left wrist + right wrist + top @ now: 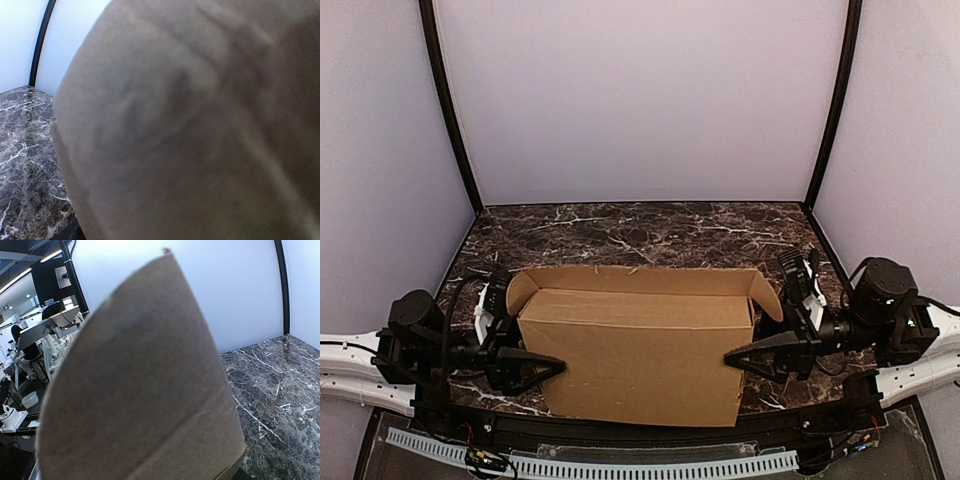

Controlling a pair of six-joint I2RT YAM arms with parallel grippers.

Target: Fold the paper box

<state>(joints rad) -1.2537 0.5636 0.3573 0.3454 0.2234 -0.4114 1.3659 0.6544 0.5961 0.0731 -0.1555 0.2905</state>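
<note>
The paper box (640,350) is a brown cardboard box near the front edge of the marble table (650,235). Its wide panel faces the front of the table. A rounded side flap stands up at each back corner, the left flap (520,287) and the right flap (766,292). My left gripper (555,366) points right, its tips against the box's left end. My right gripper (732,357) points left at the right end. In both wrist views blurred cardboard (190,130) (140,390) fills much of the frame and hides the fingers, so neither gripper's state shows.
White walls and black frame posts (450,110) enclose the table on three sides. A white toothed strip (620,465) runs along the front edge between the arm bases. Bare marble lies behind the box and shows beside the cardboard (25,145) (280,385).
</note>
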